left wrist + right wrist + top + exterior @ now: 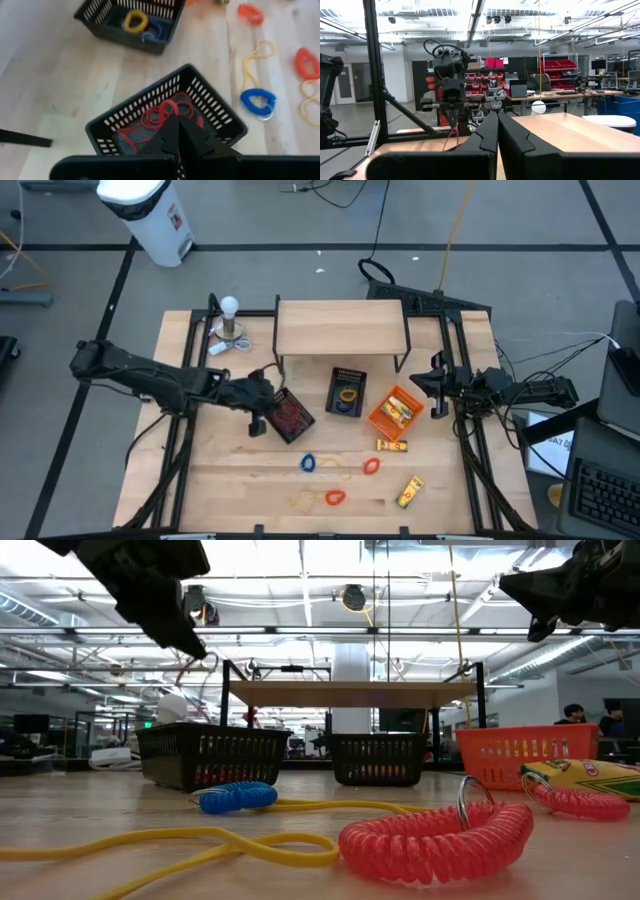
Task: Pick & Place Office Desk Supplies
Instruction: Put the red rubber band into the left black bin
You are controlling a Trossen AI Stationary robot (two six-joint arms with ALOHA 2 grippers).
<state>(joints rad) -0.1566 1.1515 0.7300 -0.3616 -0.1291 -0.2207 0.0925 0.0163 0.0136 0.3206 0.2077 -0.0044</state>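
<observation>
Left gripper (pixel 178 131) pinched on thin red rubber band (pixel 161 116), hanging above left black mesh tray (pixel 291 416). You judge: drop step. Next: open fingers. Right gripper (pixel 437 390) shut, idle near orange tray (pixel 384 416).

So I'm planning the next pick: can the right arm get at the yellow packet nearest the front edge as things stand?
Probably yes. The yellow packet lies alone on bare wood on the right arm's side, nothing on or against it. The right end effector, shut, hangs above the table beside the orange tray, with open table between.
</observation>
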